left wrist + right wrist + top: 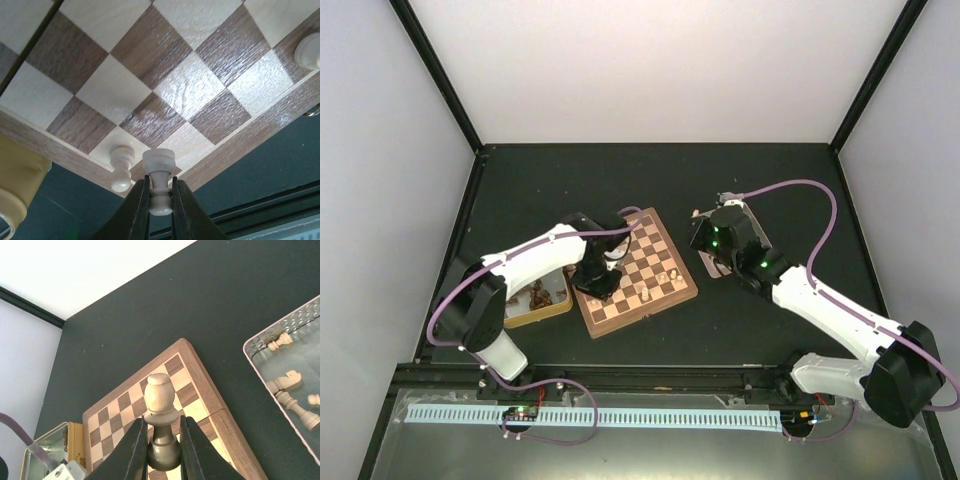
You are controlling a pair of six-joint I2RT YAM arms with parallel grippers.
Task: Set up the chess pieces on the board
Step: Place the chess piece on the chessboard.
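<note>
The board (pixel 642 262) lies in the middle of the table. My left gripper (pixel 596 282) hangs low over its near left corner, shut on the head of a cream pawn (pixel 159 161) whose base points at the edge squares; I cannot tell whether it touches them. A second pawn (pixel 120 167) stands on the light square beside it. My right gripper (pixel 162 421) is shut on the stem of a taller cream piece (pixel 160 392), held above the table with the board (pixel 125 415) behind it. In the top view my right gripper (pixel 704 238) sits off the board's right side.
A metal tray (pixel 260 367) right of the board holds several cream pieces (pixel 285 382). A yellow tray (pixel 542 312) with dark pieces lies left of the board. Two cream pieces (pixel 673 272) stand near the board's right edge. Black frame rails border the table.
</note>
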